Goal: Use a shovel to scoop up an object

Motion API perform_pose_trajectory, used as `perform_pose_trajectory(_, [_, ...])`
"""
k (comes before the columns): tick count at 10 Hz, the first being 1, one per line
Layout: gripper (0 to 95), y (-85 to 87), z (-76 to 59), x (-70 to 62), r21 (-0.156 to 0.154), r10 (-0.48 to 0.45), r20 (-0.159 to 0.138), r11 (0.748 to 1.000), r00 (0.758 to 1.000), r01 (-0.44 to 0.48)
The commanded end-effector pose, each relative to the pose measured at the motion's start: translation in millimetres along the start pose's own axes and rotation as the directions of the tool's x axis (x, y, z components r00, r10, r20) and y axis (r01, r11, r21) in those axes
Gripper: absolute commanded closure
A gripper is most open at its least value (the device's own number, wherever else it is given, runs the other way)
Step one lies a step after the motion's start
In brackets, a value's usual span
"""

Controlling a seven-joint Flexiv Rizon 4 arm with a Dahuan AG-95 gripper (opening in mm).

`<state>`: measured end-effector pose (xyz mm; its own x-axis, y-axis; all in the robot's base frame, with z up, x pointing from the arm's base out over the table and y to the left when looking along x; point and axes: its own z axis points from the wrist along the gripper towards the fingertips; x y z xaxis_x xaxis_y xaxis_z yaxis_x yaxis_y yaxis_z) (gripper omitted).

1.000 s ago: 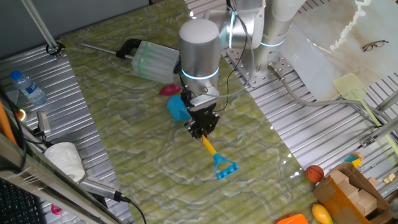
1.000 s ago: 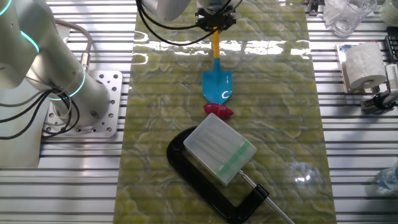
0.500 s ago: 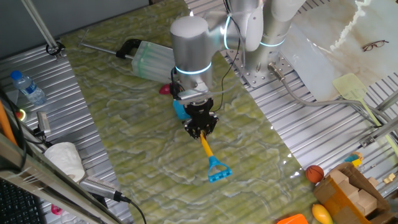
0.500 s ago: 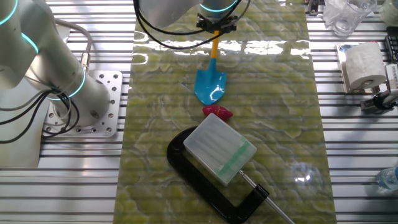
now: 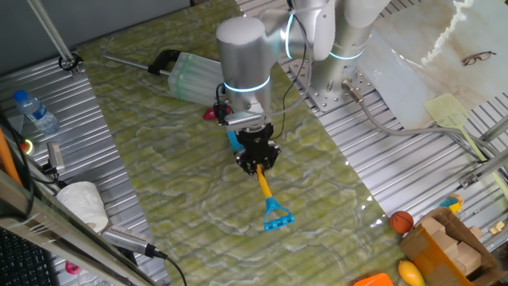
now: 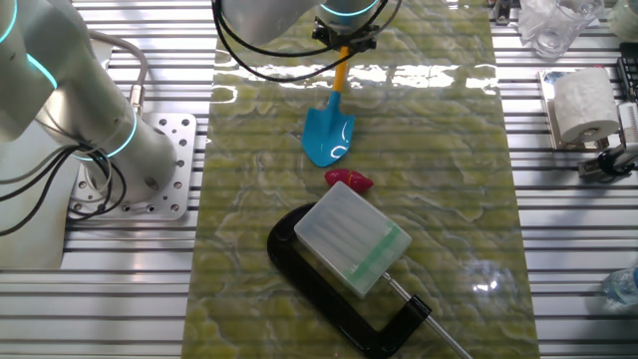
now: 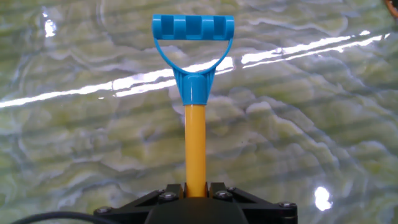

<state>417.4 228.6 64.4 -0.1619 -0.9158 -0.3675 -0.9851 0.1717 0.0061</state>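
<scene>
Shifted left since half a second ago: blue-bladed plastic toy shovel [image 6: 328, 135], yellow shaft clamped in gripper [image 6: 344, 38] jaws, blade just beside small dark red oval object [image 6: 349, 180] on green marbled worktop [image 6: 439, 199].

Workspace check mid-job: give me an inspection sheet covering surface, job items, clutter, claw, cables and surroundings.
Surface: green marbled mat on a slatted metal table, with glare streaks.
Shovel: held by its yellow shaft, blade close to the red piece, no contact visible.
Red piece: on the mat between the blade and the clear box, not scooped.
Clutter: black C-clamp with a clear plastic box, near the red piece.
Claw: shut on the shaft; D-handle sticks out past it in the hand view.
Cables: black cables loop along the arm.
Surroundings: paper roll, water bottle, orange ball, glasses.
</scene>
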Motion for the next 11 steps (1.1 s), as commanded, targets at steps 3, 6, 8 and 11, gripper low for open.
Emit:
perform_pose_trajectory(3, [95.0,-15.5,-7.2,-20.2,-0.014,-0.128,-0.006,0.992,0.992,0.128])
perform_pose_trajectory(6, [95.0,-15.2,-8.0,-18.3,-0.015,-0.15,-0.006,0.989,0.989,0.15])
perform_pose_trajectory(8, [95.0,-14.1,-12.3,-9.5,-0.015,-0.147,-0.021,0.989,0.989,0.147])
perform_pose_trajectory(11, [95.0,-14.6,-15.0,-0.1,-0.017,-0.142,0.005,0.99,0.99,0.142])
